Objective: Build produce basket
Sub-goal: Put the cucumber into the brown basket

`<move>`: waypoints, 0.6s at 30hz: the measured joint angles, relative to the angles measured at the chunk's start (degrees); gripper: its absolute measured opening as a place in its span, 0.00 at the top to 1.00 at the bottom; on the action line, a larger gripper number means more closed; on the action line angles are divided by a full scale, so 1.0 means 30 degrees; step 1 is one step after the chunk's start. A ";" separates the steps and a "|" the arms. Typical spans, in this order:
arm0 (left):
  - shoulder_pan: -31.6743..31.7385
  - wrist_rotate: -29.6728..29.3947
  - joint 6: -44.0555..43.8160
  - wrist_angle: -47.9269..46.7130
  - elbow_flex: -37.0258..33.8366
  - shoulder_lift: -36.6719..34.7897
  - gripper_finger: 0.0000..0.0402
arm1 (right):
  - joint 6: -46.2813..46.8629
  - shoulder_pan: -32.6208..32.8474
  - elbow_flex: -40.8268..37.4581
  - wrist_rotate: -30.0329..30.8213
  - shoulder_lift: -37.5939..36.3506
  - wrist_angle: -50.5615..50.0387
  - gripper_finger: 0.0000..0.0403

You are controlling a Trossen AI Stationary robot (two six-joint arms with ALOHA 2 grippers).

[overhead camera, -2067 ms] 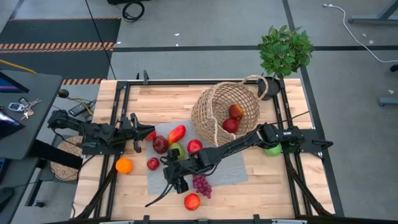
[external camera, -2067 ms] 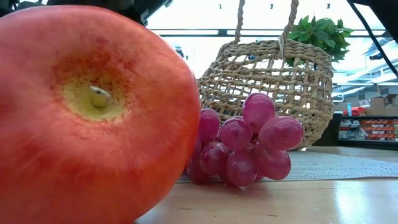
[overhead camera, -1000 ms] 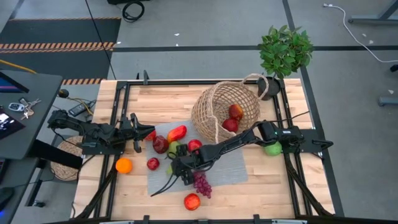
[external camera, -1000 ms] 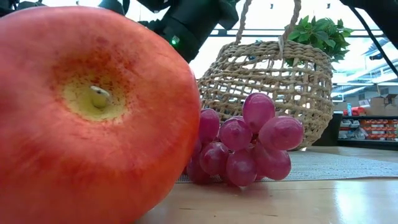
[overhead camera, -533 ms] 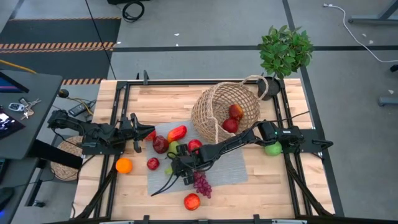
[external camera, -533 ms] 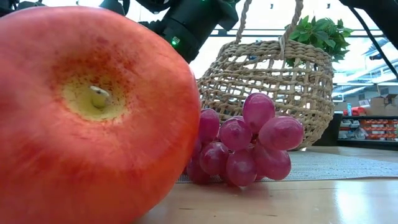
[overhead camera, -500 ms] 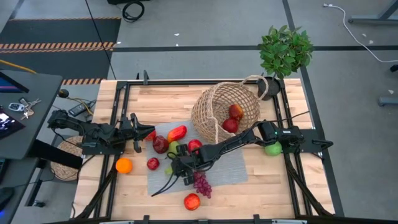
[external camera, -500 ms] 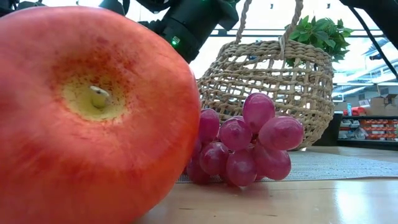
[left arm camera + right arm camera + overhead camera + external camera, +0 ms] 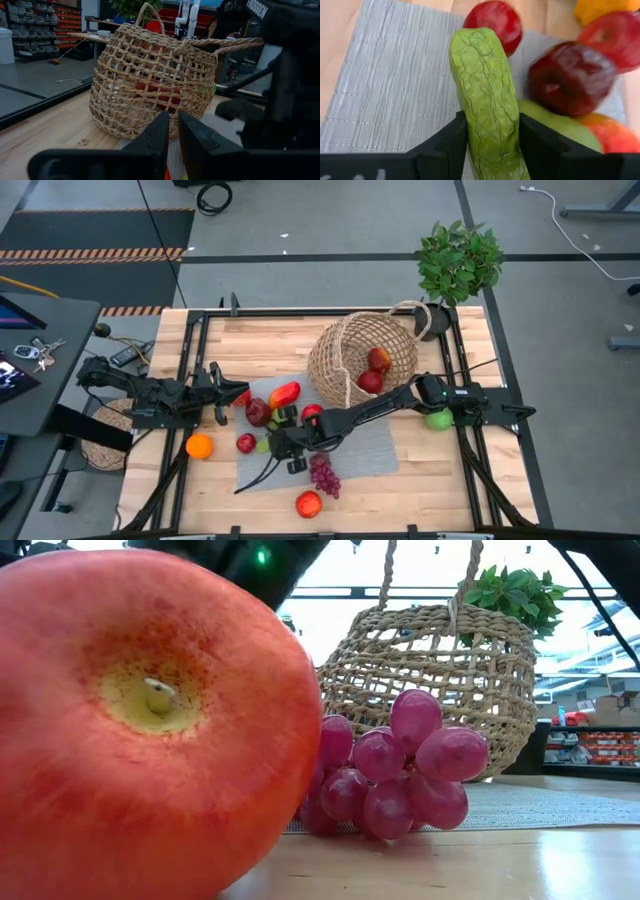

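Squarely between right jaws, green cucumber (image 9: 487, 95), clamped, above grey mat (image 9: 395, 90)

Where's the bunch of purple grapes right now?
In the high view the grapes lie at the front edge of the grey mat, just in front of the right claw and behind the lone red apple.

Right claw (image 9: 488, 131) now clamped on green cucumber (image 9: 485, 95), slightly shifted toward the far side.
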 joint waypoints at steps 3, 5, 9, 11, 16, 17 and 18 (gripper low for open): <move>0.0000 0.0000 0.0000 0.0000 -0.0001 -0.0001 0.88 | 0.0000 0.0184 0.1538 0.0961 0.0000 -0.1932 0.59; 0.0000 0.0000 0.0000 0.0000 0.0003 0.0002 0.88 | -0.0007 0.0337 0.2622 0.1871 0.0000 -0.3096 0.59; 0.0006 0.0000 0.0000 0.0000 -0.0004 0.0005 0.88 | 0.0000 0.0580 0.4891 0.3422 0.0000 -0.5849 0.59; 0.0000 0.0000 0.0000 0.0000 -0.0004 0.0006 0.88 | 0.0113 0.0610 0.5992 0.3795 0.0000 -0.7096 0.59; 0.0000 0.0000 0.0000 0.0007 0.0003 0.0006 0.88 | 0.0651 0.0613 0.5667 0.3828 -0.1177 -0.7400 0.59; 0.0000 0.0000 0.0000 0.0007 0.0003 0.0005 0.88 | 0.0889 0.0634 0.5658 0.3906 -0.1411 -0.7615 0.59; 0.0000 0.0000 0.0000 0.0007 0.0003 0.0006 0.88 | 0.1055 0.0656 0.5658 0.4063 -0.1596 -0.7864 0.59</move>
